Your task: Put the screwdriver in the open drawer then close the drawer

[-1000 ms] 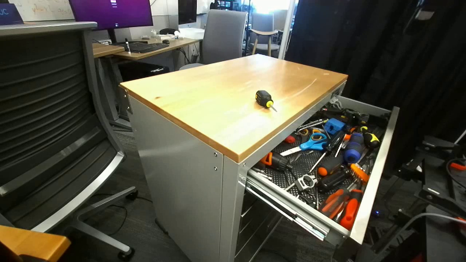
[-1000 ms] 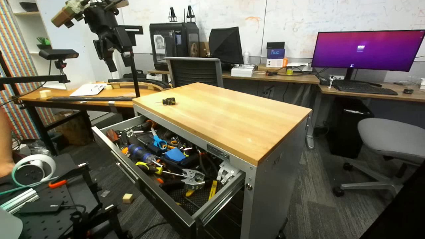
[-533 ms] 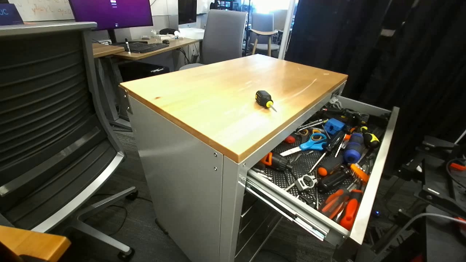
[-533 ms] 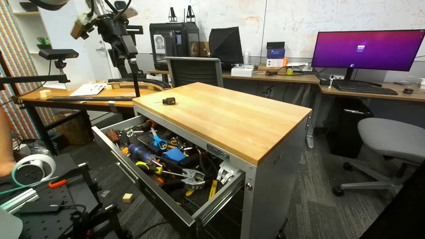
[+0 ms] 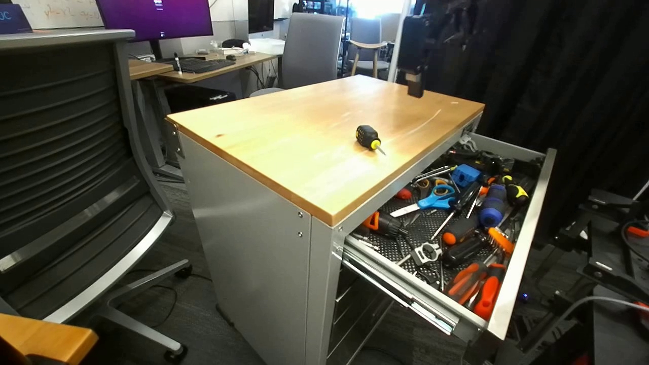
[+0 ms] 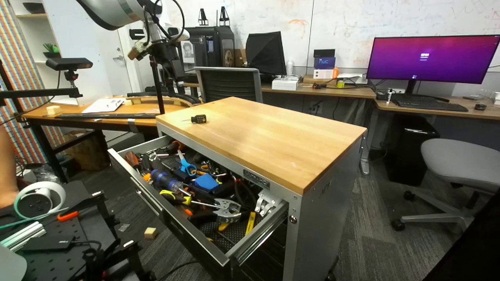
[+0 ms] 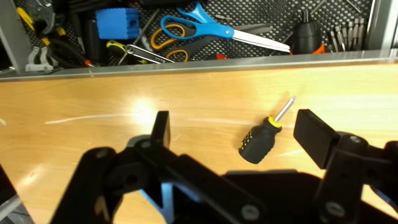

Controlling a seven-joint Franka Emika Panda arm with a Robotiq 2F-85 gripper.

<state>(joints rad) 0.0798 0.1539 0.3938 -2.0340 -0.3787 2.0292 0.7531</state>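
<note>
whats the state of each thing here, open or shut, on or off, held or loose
gripper, open, holding nothing
drawer, pulled open
screwdriver, loose, lying on the wooden top
blue scissors, in the drawer, blades look closed
monitor with the purple screen, on

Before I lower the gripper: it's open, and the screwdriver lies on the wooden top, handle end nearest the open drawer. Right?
Not quite: in the wrist view the screwdriver has its metal shaft, not its handle, nearest the drawer. The gripper is open and the screwdriver lies on the wooden top, as you say.
</note>
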